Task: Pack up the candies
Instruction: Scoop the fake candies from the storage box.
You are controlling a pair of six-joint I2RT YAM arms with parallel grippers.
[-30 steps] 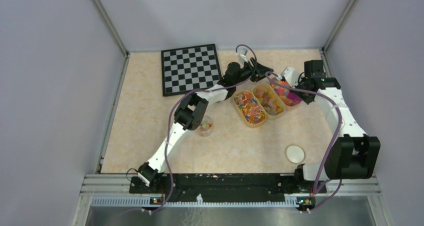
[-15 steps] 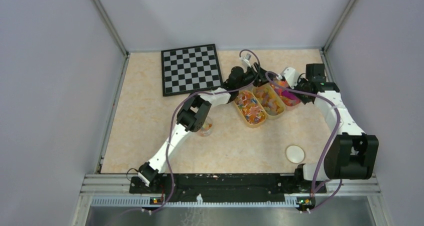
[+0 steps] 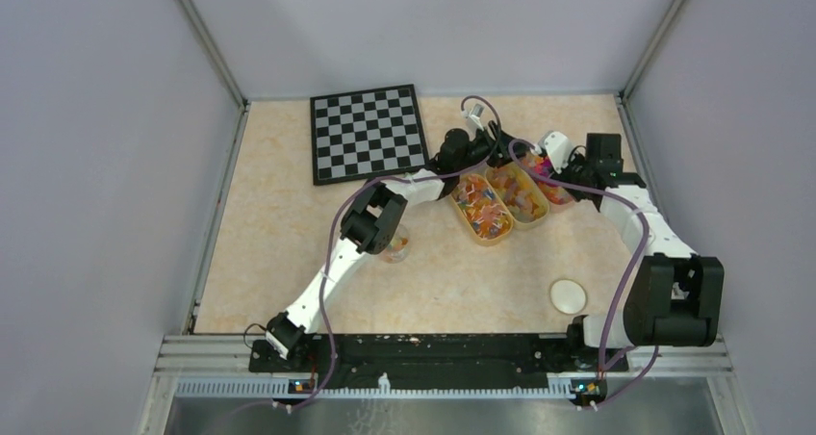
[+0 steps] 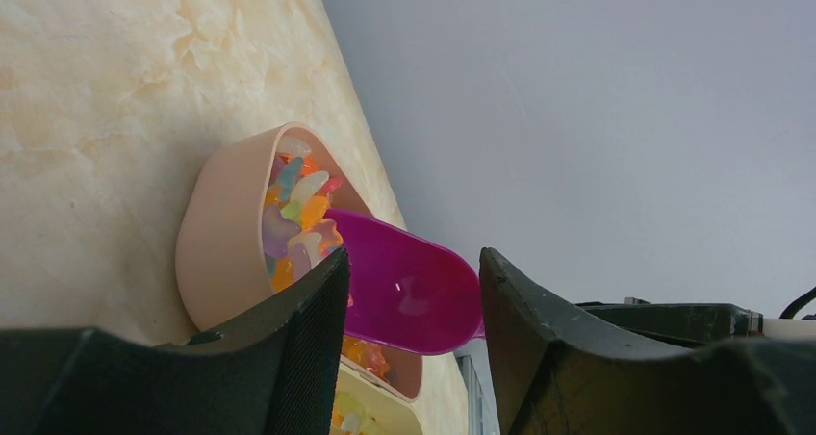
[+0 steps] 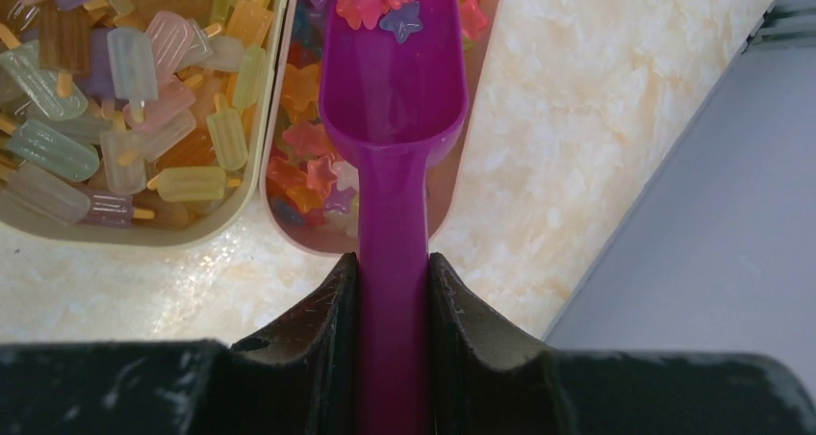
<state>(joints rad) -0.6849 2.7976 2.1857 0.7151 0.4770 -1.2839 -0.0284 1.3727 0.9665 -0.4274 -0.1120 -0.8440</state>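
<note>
I judge the candies light, hard and slippery: they are better scooped than pinched. They lie in the end tray, with a few stars in the scoop. My right claw is clenched on the scoop's handle. The left claw stands half-open and empty near that tray.
</note>
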